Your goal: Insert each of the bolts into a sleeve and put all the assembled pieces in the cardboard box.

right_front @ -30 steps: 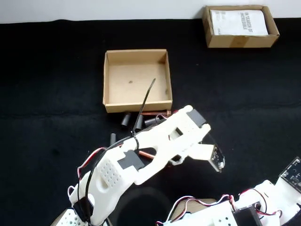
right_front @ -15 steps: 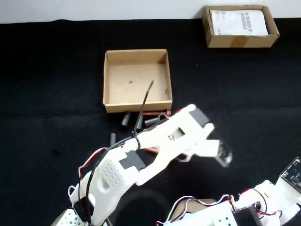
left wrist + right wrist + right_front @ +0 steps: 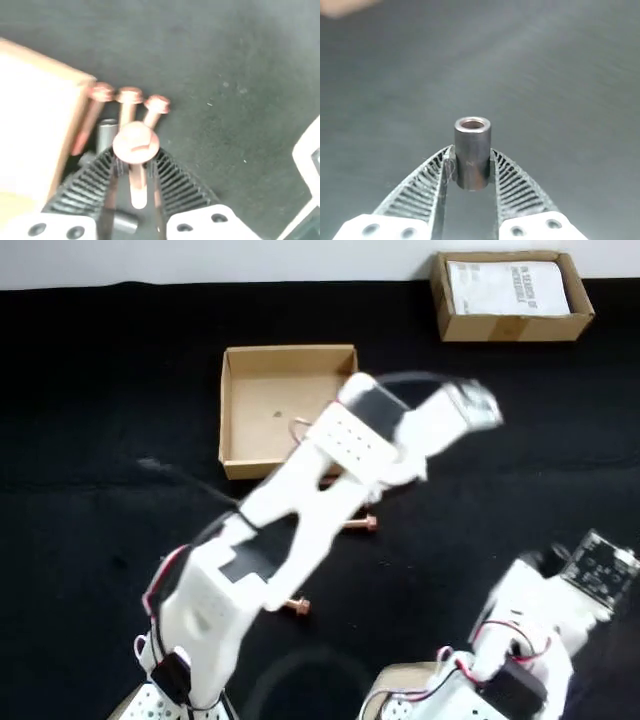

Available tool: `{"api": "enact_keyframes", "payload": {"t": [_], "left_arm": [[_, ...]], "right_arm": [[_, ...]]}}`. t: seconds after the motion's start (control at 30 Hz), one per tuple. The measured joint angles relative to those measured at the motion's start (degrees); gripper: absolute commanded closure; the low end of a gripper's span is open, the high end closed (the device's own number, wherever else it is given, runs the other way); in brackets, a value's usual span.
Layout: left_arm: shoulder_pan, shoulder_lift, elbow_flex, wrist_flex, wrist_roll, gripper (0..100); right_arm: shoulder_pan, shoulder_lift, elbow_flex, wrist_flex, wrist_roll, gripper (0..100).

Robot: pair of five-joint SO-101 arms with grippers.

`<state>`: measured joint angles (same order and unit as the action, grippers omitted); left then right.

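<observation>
The left pincer (image 3: 136, 159) pinches a stiff, probably slippery bolt (image 3: 136, 142) by its shank just under the head, while the right pincer (image 3: 472, 161) clamps the rigid sleeve (image 3: 472, 132) by its lower half.

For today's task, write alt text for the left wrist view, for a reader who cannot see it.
The left gripper is shut on a copper bolt, held by its shank between ribbed black fingers. Beyond it, three more copper bolts and a grey sleeve lie on the black table beside the cardboard box.
</observation>
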<state>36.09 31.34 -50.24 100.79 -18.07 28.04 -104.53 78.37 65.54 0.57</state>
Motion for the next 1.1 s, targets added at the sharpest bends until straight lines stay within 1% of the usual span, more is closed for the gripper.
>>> {"api": "enact_keyframes", "payload": {"t": [0.1, 0.23, 0.3, 0.4, 0.47, 0.53, 0.63, 0.73, 0.8, 0.9, 1.0, 1.1], "left_arm": [[-0.9, -6.3, 0.0, 0.3, 2.5, 99], [-1.9, -14.5, 0.0, 0.5, 13.1, 99], [-2.3, -18.6, -0.1, 0.6, 18.3, 99], [-2.2, -24.0, -0.1, 0.6, 22.2, 99], [-2.2, -27.3, 0.1, 0.6, 23.6, 99], [-2.7, -31.6, 3.0, 0.6, 24.4, 99], [-2.7, -38.7, 12.0, 0.6, 26.3, 99], [-2.5, -46.9, 24.7, 0.3, 26.9, 99], [-2.7, -52.4, 34.0, -3.1, 26.9, 99], [-2.7, -60.1, 48.4, -12.5, 26.9, 99], [-2.5, -66.5, 63.4, -26.5, 26.9, 99], [-2.5, -71.0, 77.1, -43.3, 26.9, 99]], "right_arm": [[-10.5, 0.0, 1.0, -3.7, -6.6, 99.1], [-24.3, 0.0, 5.0, -10.0, -14.8, 99.1], [-29.5, 0.0, 7.0, -12.5, -17.1, 99.1], [-34.2, 0.0, 8.4, -13.7, -17.8, 99.1], [-36.9, 0.0, 8.4, -14.2, -18.0, 99.1], [-40.1, 0.0, 8.9, -14.3, -18.2, 99.1], [-45.9, 0.0, 11.2, -15.4, -18.2, 99.1], [-51.4, 0.0, 13.0, -17.7, -18.2, 99.1], [-53.1, 0.0, 13.5, -19.3, -18.2, 99.1], [-55.1, 0.0, 14.0, -21.3, -18.2, 99.1], [-56.8, 0.0, 16.5, -24.5, -18.2, 99.1], [-57.4, 0.1, 17.3, -28.0, -18.2, 99.1]]}}
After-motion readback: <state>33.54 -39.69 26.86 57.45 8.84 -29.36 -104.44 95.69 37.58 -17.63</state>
